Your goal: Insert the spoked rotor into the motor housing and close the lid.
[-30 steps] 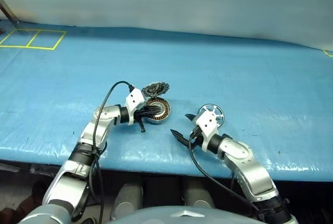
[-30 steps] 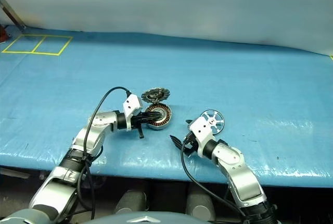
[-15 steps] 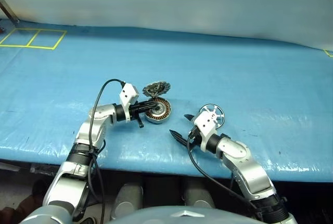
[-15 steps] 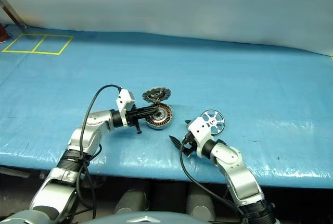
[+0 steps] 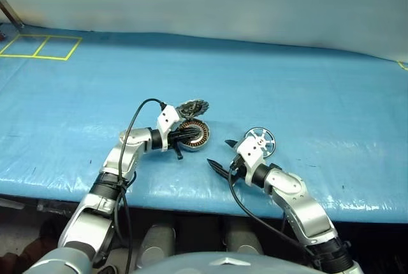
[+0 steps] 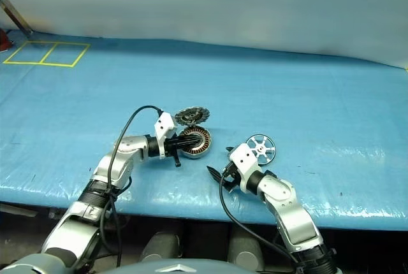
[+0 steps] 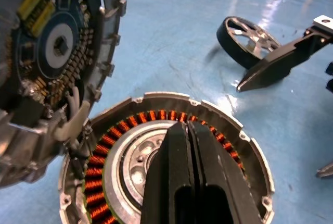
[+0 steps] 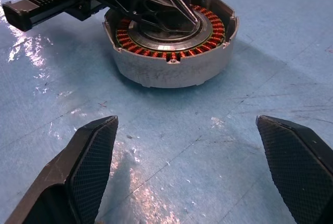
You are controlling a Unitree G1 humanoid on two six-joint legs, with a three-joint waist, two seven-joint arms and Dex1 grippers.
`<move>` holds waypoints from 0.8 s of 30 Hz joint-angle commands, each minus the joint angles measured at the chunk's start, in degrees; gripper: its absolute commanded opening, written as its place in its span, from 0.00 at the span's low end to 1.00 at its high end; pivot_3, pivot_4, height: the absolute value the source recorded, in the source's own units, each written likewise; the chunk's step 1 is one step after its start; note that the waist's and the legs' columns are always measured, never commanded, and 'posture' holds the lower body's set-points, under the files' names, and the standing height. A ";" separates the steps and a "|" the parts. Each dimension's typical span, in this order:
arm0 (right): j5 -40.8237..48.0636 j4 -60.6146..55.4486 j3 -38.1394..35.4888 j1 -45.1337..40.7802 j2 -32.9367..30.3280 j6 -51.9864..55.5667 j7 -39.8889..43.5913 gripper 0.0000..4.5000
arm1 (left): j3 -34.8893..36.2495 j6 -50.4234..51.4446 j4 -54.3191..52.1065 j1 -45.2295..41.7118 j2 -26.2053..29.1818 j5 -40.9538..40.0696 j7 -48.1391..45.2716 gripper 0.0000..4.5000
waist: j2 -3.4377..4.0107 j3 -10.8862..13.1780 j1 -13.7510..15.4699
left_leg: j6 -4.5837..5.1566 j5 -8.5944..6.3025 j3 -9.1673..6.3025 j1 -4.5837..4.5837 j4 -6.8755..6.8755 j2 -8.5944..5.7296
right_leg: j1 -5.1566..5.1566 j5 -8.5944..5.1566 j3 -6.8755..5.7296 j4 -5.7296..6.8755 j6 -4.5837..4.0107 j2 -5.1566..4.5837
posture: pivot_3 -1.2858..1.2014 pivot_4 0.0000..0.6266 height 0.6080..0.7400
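Sitting open, motor housing (image 8: 171, 41) holding copper windings (image 7: 104, 153), spoked rotor (image 5: 260, 140) outside

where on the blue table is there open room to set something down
Bare blue table runs wide behind the motor housing and its raised lid, and left toward the yellow tape squares. It is crowded between the housing, the spoked rotor and both grippers.

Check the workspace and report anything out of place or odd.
The left gripper is shut with its fingers resting inside the motor housing, over its pale centre, where the spoked rotor belongs. The rotor sits on the blue table by the open right gripper. The lid stands open.
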 commanded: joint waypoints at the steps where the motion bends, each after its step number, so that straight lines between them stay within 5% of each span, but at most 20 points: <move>1: 0.35 -1.70 -0.38 0.32 0.30 -0.98 -0.39 1.00 | -2.12 1.39 1.33 1.13 1.43 3.33 0.45 0.01 | 0.00 -0.02 -0.17 | 0.00 0.00 0.03 0.07 -0.01 0.00 | 0.06 0.00 0.02 0.00 0.00 0.00 | 0.52 0.24 1.00; 15: 0.96 -1.95 -0.44 -0.59 0.55 -0.82 -0.08 1.00 | 7.00 -0.69 -5.42 5.02 -2.69 -7.80 1.09 0.01 | -0.03 -0.01 -0.25 | 0.00 0.00 0.06 0.18 -0.10 0.04 | 0.08 -0.05 0.03 0.02 -0.07 -0.01 | 0.52 0.24 1.00; 24: 1.78 -3.20 -1.13 -0.97 0.48 -0.12 0.09 1.00 | 8.96 1.18 -10.94 7.53 0.78 -11.36 -1.39 0.01 | -0.04 0.00 -0.15 | 0.00 -0.01 0.06 0.13 -0.10 0.03 | 0.05 -0.05 0.03 -0.01 -0.08 -0.01 | 0.52 0.24 1.00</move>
